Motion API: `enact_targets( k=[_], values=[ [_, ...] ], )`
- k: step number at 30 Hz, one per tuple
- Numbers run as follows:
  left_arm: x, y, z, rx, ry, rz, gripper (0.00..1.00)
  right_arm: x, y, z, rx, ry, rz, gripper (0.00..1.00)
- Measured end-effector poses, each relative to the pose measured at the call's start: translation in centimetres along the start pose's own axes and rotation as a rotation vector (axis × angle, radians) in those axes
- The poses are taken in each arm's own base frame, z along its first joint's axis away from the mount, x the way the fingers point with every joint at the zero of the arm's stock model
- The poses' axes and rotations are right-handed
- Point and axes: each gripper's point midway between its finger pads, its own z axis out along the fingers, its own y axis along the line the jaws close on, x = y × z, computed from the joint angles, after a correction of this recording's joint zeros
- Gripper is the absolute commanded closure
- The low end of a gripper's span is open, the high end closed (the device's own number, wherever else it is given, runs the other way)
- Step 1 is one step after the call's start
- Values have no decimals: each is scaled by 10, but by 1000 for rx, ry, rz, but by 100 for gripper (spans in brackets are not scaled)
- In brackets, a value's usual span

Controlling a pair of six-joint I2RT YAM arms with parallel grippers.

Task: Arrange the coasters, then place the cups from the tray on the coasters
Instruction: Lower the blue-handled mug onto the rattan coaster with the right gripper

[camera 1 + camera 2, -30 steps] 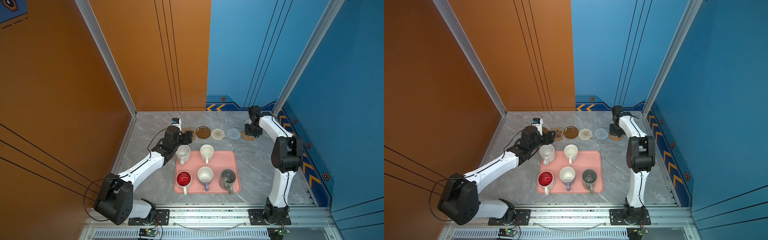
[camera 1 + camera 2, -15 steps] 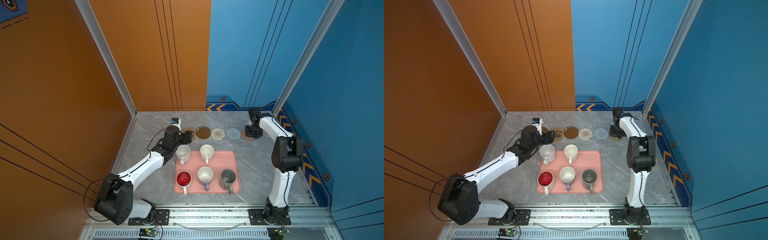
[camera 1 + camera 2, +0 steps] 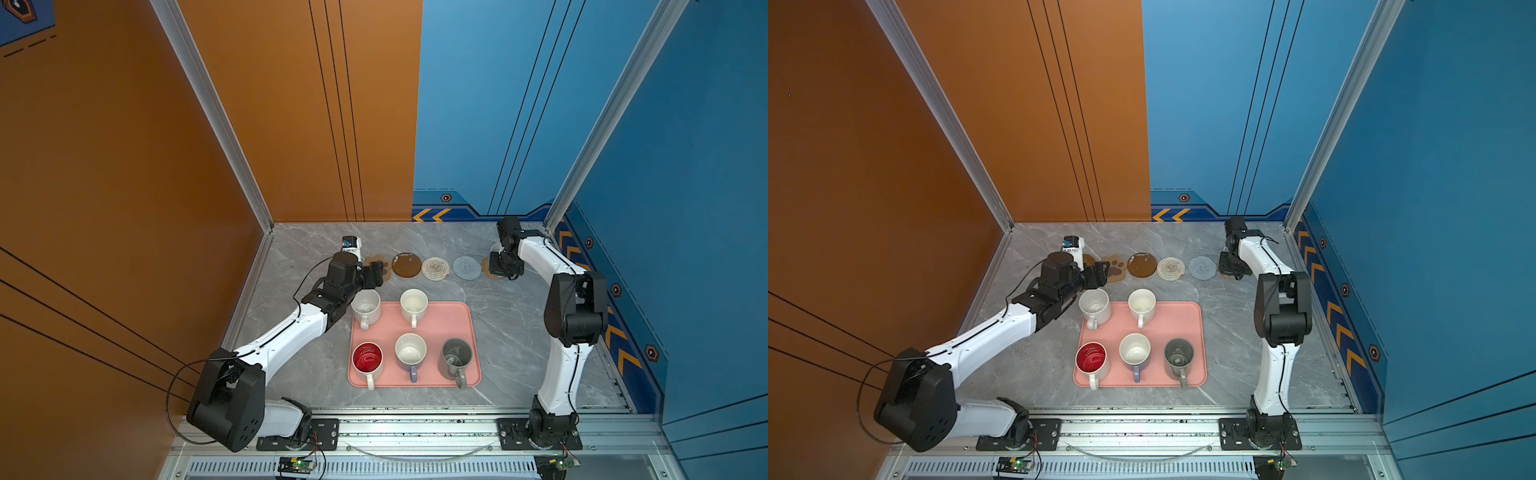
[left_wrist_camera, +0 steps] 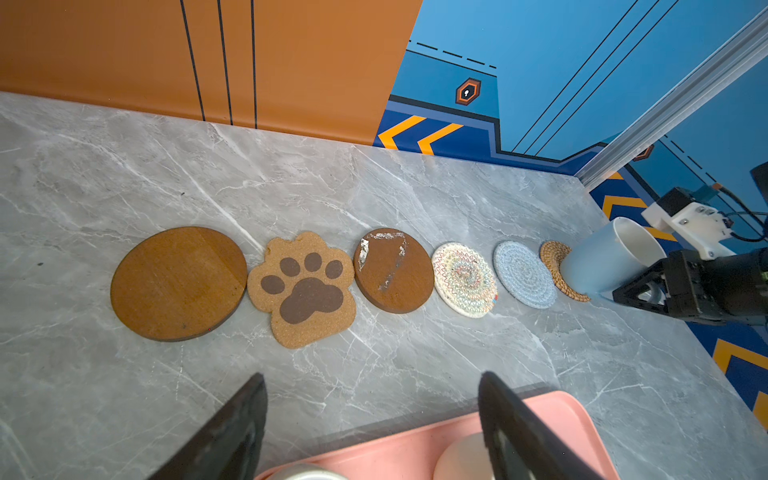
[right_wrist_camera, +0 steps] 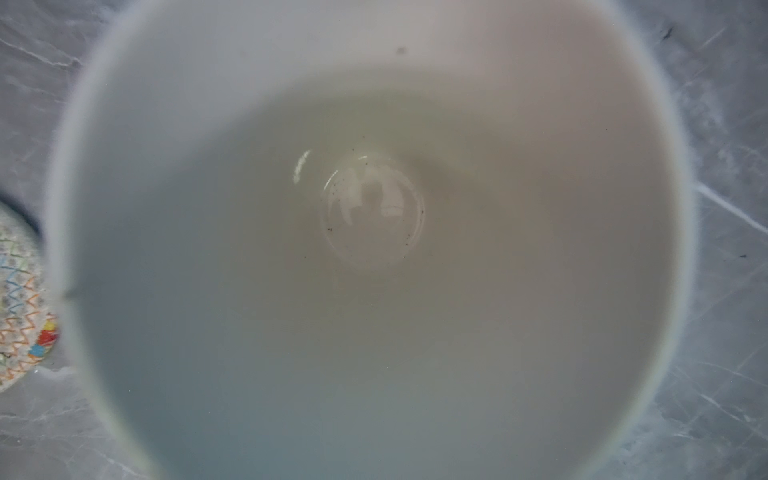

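Your right gripper (image 3: 504, 266), jaws drawn narrow, grips the light blue mug (image 4: 606, 262) at the right-hand end of the coaster row, toward the upper right of the tabletop in both top views. The handle and the contact itself are hidden. The mug stands over the tan rattan coaster (image 4: 553, 262); you cannot tell whether its base is down or just clear. Your right wrist camera looks straight into the mug's pale interior.

Your left gripper (image 4: 371, 376) stands wide and holds nothing. It hovers over the grey marble tabletop (image 3: 519, 332), between the coaster row and the upper left corner of the salmon-pink tray (image 3: 449, 320).

Across the top views from left to right, the row runs: a brown disc (image 4: 178, 282), the paw-print coaster (image 4: 303, 289), a scuffed brown disc (image 4: 392, 270), the cream woven round (image 4: 464, 279), the blue-grey woven round (image 4: 524, 274), then the rattan one under the mug. They lie flat and close side by side.

Five mugs stand upright on the tray at centre frame, handles toward the bottom edge. A white mug (image 3: 365, 305) sits at the upper left corner with a second white mug (image 3: 414, 301) beside it. Below them stand the red-lined mug (image 3: 368, 359), the lavender mug (image 3: 410, 351) and the grey mug (image 3: 457, 353).
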Motion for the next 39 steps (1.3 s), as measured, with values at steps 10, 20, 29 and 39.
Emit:
enact_targets(
  k=[10, 20, 29, 39],
  values=[
    [3, 4, -2, -6, 3, -2, 19, 6, 3, -3, -23, -5, 10, 100],
    [2, 3, -3, -4, -1, -3, 19, 11, 7, -7, -34, 5, 14, 100],
    [2, 3, -3, -4, -1, -3, 19, 8, 5, -18, -22, 14, 12, 100],
    [2, 3, -3, -4, -1, -3, 20, 0, 2, -26, -23, -2, 20, 100]
  ],
)
